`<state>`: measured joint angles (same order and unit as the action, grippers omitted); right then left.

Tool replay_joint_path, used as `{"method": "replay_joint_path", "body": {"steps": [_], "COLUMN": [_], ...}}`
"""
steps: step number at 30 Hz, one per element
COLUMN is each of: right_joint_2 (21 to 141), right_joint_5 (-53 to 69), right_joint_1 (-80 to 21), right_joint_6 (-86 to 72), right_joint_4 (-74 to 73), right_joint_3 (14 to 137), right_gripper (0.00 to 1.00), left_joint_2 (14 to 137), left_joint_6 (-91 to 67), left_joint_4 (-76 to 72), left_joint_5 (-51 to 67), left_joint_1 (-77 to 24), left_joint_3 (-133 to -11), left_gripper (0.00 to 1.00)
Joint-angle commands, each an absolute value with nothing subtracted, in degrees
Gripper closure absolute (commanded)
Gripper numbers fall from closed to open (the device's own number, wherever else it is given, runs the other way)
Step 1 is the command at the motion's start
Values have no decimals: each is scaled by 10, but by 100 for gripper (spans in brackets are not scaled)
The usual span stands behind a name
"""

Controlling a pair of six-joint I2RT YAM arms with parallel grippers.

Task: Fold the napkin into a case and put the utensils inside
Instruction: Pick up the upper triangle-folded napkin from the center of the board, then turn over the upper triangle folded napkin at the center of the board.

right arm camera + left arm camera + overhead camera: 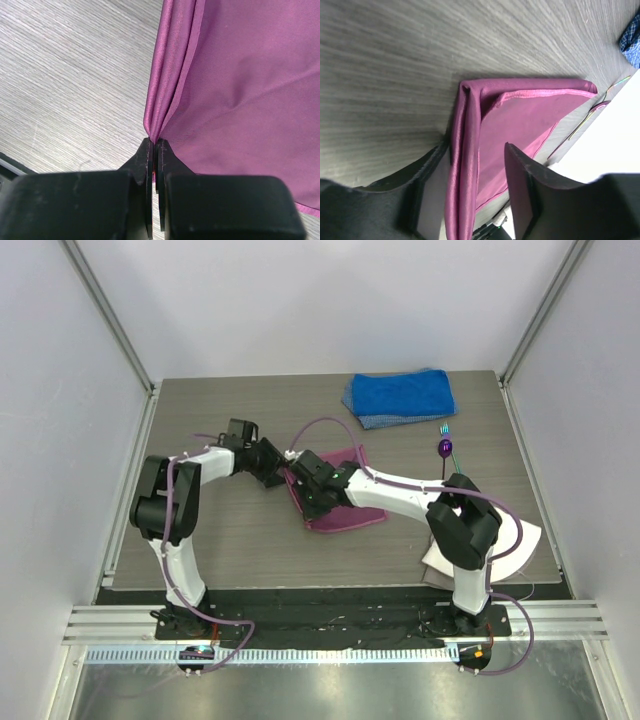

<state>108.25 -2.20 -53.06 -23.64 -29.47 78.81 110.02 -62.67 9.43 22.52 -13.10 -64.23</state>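
Napkin [355, 518] left of utensils [445, 447], before towel [400, 397]

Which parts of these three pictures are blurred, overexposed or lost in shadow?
Top external view: even light, sharp, glare on the metal sheet at the bottom. Left wrist view: the napkin is sharp, the near fingers are dark and soft, a white surface at right is blown out. Right wrist view: napkin and table grain are sharp; the black fingers lose detail.

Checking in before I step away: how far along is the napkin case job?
Done: napkin partly folded. In hand: right fingers pinch its folded edge, left fingers open astride it. Left: finishing the case and loading the utensils, lying untouched near the blue towel.
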Motion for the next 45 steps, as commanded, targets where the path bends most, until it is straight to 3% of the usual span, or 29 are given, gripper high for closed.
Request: {"method": "replay_joint_path", "body": {"steps": [1, 11, 18, 23, 30, 36, 40, 45], "right_joint_2": [1039, 1031, 1027, 1019, 1032, 1110, 1190, 1204], "right_joint_5": [-16, -12, -10, -7, 49, 149, 216, 344], "right_joint_1": [-525, -524, -524, -524, -566, -630, -669, -681], "right_joint_6": [-227, -229, -230, -231, -248, -286, -316, -479], "right_joint_4": [-272, -270, -266, -266, -258, -214, -198, 64], "right_joint_3": [795, 791, 789, 787, 829, 961, 1114, 1055], "right_gripper": [99, 99, 99, 99, 99, 99, 99, 99], "left_joint_2": [1133, 1151, 1144, 1090, 961, 783, 692, 635], "left_joint_6": [-613, -598, -576, -546, -556, -506, -453, -423], "left_joint_4": [109, 122, 149, 204, 220, 342, 440, 471], "left_joint_5": [192, 193, 185, 161, 239, 227, 193, 126], "left_joint_1": [-132, -133, -133, -124, -55, 85, 173, 179], "left_joint_3": [-657, -685, -702, -722, -676, -682, -763, -810], "left_gripper": [51, 67, 90, 94, 100, 100, 100, 100]}}
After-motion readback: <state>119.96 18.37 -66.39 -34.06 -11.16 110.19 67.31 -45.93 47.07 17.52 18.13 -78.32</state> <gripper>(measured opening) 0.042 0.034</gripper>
